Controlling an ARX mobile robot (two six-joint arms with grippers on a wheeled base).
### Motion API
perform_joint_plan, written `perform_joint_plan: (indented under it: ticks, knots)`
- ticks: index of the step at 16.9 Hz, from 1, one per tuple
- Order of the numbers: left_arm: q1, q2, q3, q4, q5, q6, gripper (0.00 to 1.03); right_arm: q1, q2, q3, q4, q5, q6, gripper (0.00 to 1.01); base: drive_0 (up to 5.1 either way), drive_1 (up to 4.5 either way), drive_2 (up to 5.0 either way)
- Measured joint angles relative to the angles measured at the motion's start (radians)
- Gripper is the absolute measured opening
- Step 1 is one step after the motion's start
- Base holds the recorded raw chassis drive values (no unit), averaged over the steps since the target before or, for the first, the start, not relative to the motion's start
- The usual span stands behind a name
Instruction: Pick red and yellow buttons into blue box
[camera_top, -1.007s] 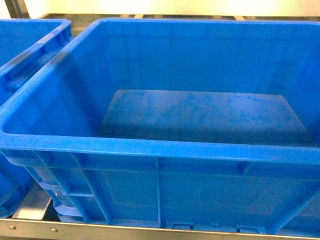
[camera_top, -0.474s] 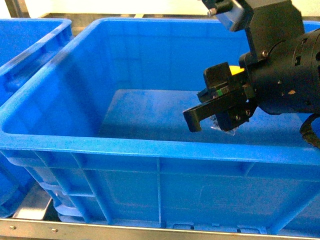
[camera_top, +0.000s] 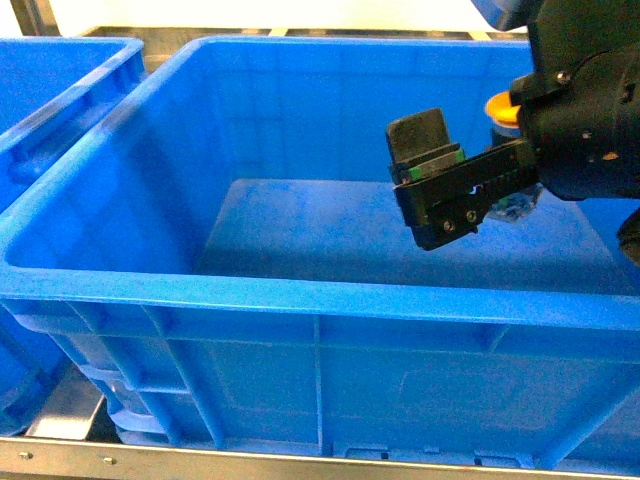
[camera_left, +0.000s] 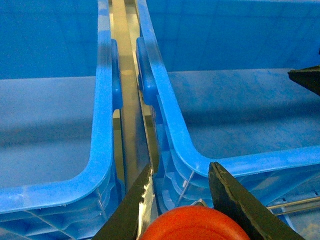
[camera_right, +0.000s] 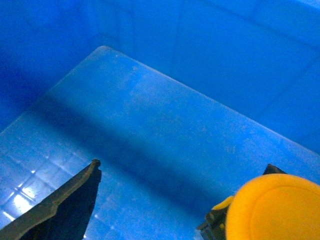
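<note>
The blue box (camera_top: 300, 295) fills the head view, and its scuffed floor (camera_right: 165, 125) is bare. My right gripper (camera_top: 425, 180) hangs inside it at the right. In the right wrist view that gripper (camera_right: 183, 165) has its jaws wide apart; the yellow button (camera_right: 275, 210) sits against the right finger (camera_right: 272, 170) and is clear of the left one. Its cap also shows beside the wrist in the head view (camera_top: 500, 108). My left gripper (camera_left: 180, 167) is shut on the red button (camera_left: 192, 225), near the box's front left corner (camera_left: 170, 115). It is out of the head view.
A second blue crate (camera_top: 60, 90) stands close on the left, its rim (camera_left: 102, 125) parted from the box by a narrow metal strip (camera_left: 127, 100). A metal shelf rail (camera_top: 200, 460) runs along the front.
One second ago no gripper showed over the box. The right gripper then came in with the yellow button, and has since shifted right and up and turned.
</note>
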Motion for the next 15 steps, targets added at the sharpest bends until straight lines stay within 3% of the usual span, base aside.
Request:
perform_joint_plan:
  ticks: [1,2,3,5,6,7,8,9,11,13,15]
  knots:
    - [0.0,0.0,0.0,0.0,0.0,0.0,0.3,-0.008,-0.022,-0.013,0.003,0.001,0.005,1.0,0.0,0.0,0.0]
    - [0.0,0.0,0.0,0.0,0.0,0.0,0.3,-0.011,-0.042,-0.019,0.002,0.003,0.004,0.97,0.0,0.0,0.0]
    - [0.0,0.0,0.0,0.0,0.0,0.0,0.3,0.003,-0.047,-0.035,0.045,-0.003,-0.029,0.98,0.0,0.0,0.0]
    - [0.0,0.0,0.0,0.0,0.0,0.0,0.3,0.029,-0.035,-0.078,0.145,0.007,-0.127,0.98,0.0,0.0,0.0]
    - [0.0,0.0,0.0,0.0,0.0,0.0,0.3,0.02,-0.031,-0.095,0.159,0.023,-0.187,0.98,0.0,0.0,0.0]
    - [0.0,0.0,0.0,-0.002,0.0,0.0,0.3,0.022,-0.021,-0.099,0.192,0.05,-0.198,0.98,0.0,0.0,0.0]
    - [0.0,0.0,0.0,0.002,0.0,0.0,0.3,0.005,-0.017,-0.089,0.132,0.024,-0.211,0.98,0.0,0.0,0.0]
    - [0.0,0.0,0.0,0.001,0.0,0.0,0.3,-0.005,-0.011,-0.092,0.147,0.058,-0.184,0.98,0.0,0.0,0.0]
    - [0.0,0.0,0.0,0.0,0.0,0.0,0.3,-0.033,-0.029,-0.088,0.153,0.067,-0.121,0.98,0.0,0.0,0.0]
    - [0.0,0.0,0.0,0.0,0.0,0.0,0.3,-0.127,-0.117,-0.091,0.055,0.023,0.017,0.98,0.0,0.0,0.0]
    - [0.0,0.0,0.0,0.0,0.0,0.0,0.3,-0.253,-0.246,-0.129,-0.029,-0.079,0.161,0.98,0.0,0.0,0.0]
